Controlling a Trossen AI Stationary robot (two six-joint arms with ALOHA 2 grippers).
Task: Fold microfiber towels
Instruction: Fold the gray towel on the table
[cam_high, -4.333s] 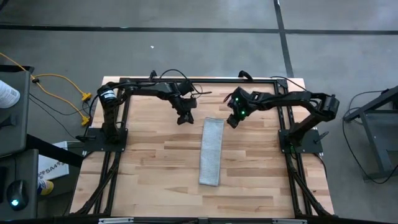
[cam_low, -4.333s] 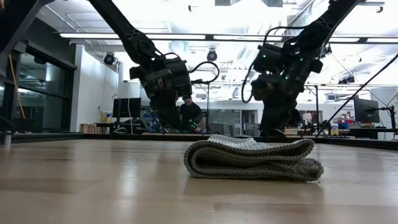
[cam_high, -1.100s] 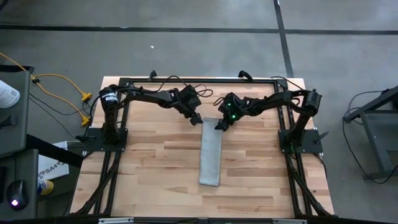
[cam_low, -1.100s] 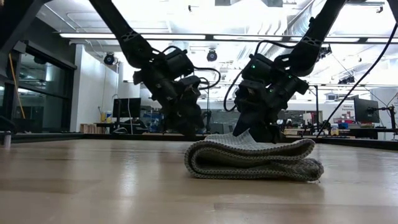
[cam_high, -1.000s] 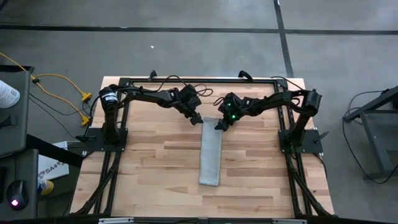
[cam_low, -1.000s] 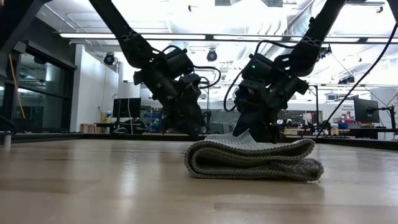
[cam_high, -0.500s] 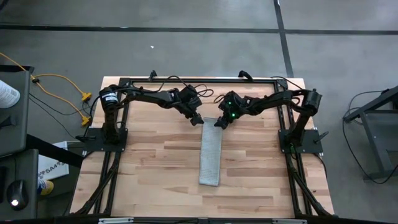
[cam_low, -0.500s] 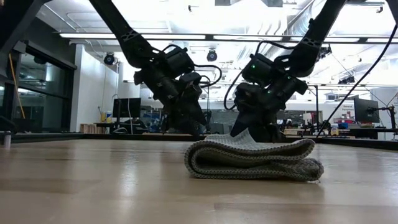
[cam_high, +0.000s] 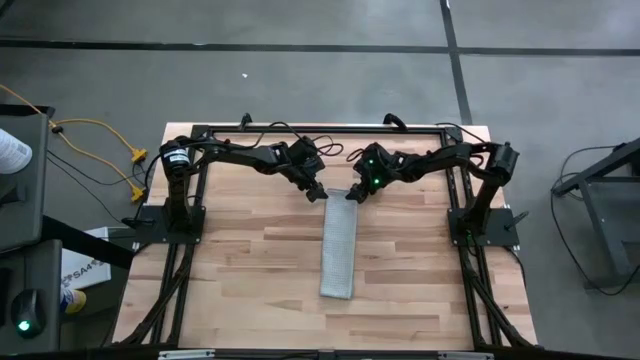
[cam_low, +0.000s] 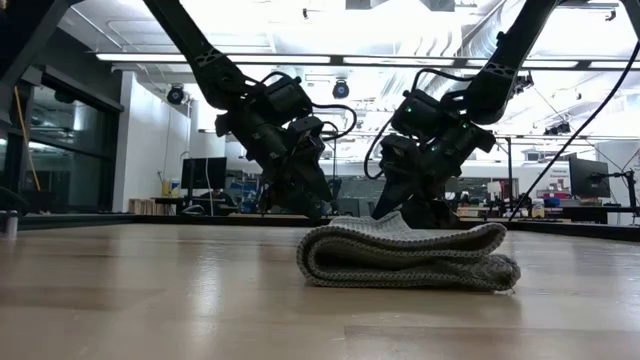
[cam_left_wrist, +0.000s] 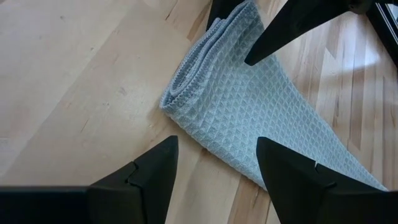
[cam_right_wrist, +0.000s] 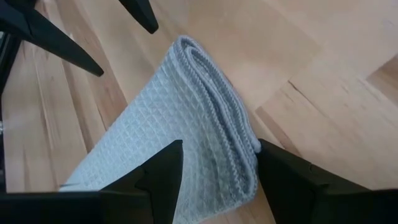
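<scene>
Bright shop lights hang over the wooden table (cam_high: 250, 250), and on its boards the microfiber towel (cam_high: 339, 245) lies as a long narrow strip, already doubled over, running from the far middle of the table toward the near edge. From table height its near end shows as a soft stack of layers. Both arms reach in to the strip's far end. The left gripper (cam_high: 317, 192) sits just off that end's left corner, fingers spread with nothing between them. The right gripper (cam_high: 353, 193) sits at the right corner, likewise spread and empty; in its wrist view the cloth's rolled edge lies between its fingers. I'd judge they are lining up to pinch the two far corners and carry them over to the near end. Done well, each finger pair should catch every layer at its corner, both should lift together at the same height, and travel straight along the strip so the edges meet squarely.
</scene>
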